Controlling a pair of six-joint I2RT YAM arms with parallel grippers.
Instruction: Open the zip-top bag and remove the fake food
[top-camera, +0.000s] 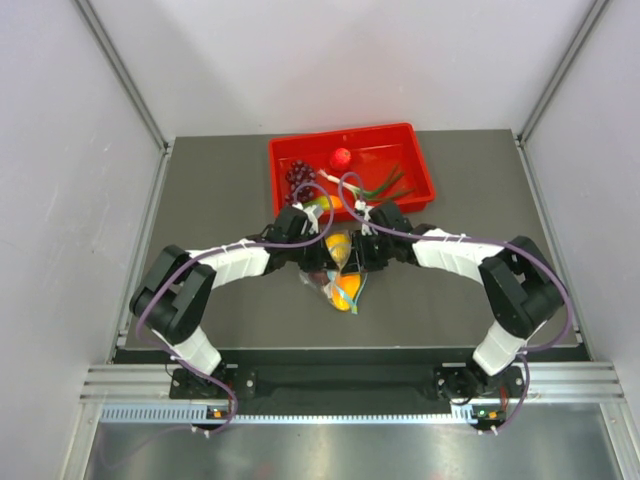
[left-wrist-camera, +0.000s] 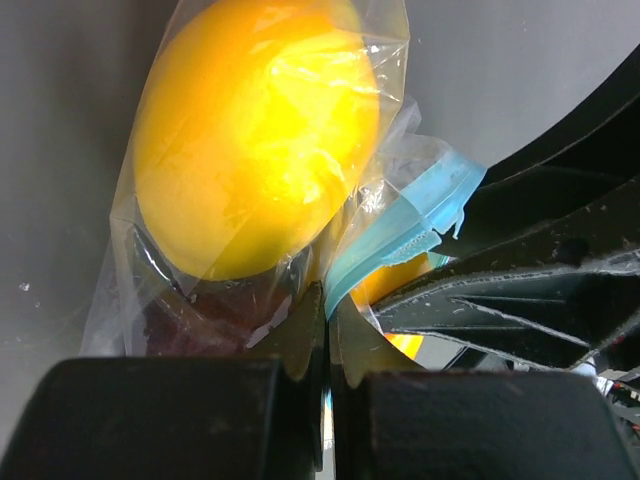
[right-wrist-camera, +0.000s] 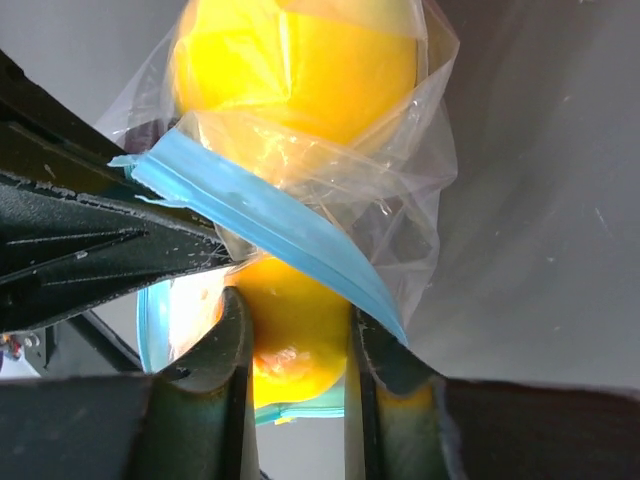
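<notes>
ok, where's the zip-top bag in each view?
Top external: zip-top bag at centre, just nearer than the red tray.
Left wrist: upper left, left gripper shut on its edge.
Right wrist: upper centre, reaching down into the right gripper.
Shared landmark: teal zip strip, both wrist views; also visible from above.

The dark grey surface (top-camera: 220, 200) carries a red tray (top-camera: 345, 134) just beyond the left end effector (top-camera: 325, 255) and right end effector (top-camera: 358, 252). The bag (top-camera: 345, 292) sits just nearer than them; whether it touches the surface is unclear.
</notes>
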